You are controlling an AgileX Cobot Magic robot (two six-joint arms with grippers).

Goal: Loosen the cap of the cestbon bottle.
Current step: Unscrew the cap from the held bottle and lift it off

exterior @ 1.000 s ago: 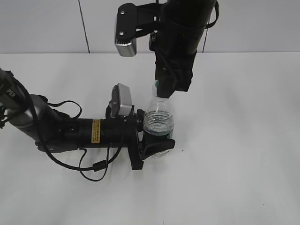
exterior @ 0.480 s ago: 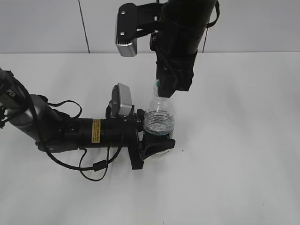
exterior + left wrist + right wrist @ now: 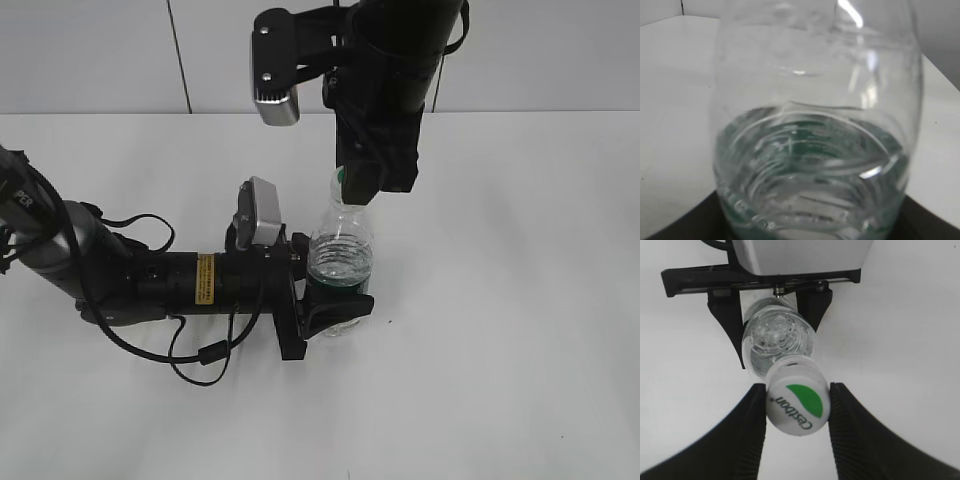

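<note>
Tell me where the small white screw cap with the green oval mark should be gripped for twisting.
Grip the small white screw cap on its round side wall, coming from above: the clear ribbed plastic bottle stands upright, and the right gripper already flanks the cap.

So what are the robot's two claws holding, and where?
Left gripper clamps the cestbon bottle low on its body. Right gripper has its fingers against the sides of the cap.

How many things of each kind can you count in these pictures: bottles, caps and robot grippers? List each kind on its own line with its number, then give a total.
Cestbon bottle: 1
Cap: 1
Grippers: 2, the left gripper shut on the bottle's lower body, the right gripper closed on the cap
Total: 4
</note>
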